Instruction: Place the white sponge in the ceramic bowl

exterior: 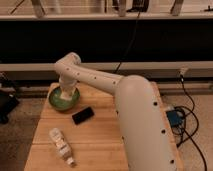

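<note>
White arm (pixel 110 82) bent, hand (pixel 65 94) over ceramic bowl (pixel 54 101).

The ceramic bowl (pixel 63 99) is sitting at the far left corner of the wooden table (pixel 100 140). The gripper (pixel 66 94) is reaching down into the bowl from above, at the end of the arm (pixel 100 80) stretching in from the right. A dark flat block (pixel 83 115) is lying just in front and right of the bowl. A bottle (pixel 61 145) is lying on its side nearer the front left.
</note>
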You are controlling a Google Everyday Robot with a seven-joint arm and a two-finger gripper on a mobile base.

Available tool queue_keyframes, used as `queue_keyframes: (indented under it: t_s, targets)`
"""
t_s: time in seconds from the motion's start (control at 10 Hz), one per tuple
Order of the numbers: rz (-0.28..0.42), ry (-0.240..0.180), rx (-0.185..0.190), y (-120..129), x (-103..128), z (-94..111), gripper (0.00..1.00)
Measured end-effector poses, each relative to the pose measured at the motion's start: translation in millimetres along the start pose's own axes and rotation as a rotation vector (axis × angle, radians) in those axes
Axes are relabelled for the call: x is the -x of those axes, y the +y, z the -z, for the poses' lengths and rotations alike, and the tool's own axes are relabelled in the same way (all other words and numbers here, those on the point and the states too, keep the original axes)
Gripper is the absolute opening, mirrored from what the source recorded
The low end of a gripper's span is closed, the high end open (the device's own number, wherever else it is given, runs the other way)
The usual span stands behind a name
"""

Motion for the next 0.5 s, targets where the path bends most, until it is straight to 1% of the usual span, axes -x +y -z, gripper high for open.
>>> queue_keyframes:
  t_s: [0.2, 0.3, 0.4, 0.5]
  targets:
    - [0.022, 0.01, -0.019, -5.2, 0.5, -0.3, 0.8]
    - [0.041, 0.003, -0.065, -6.7, -0.6, 3.9, 0.8]
    - [0.032, 0.004, -0.118, -2.9, -2.5, 5.8, 0.8]
    - [0.029, 0.006, -0.134, -2.8, -2.6, 6.2, 0.8]
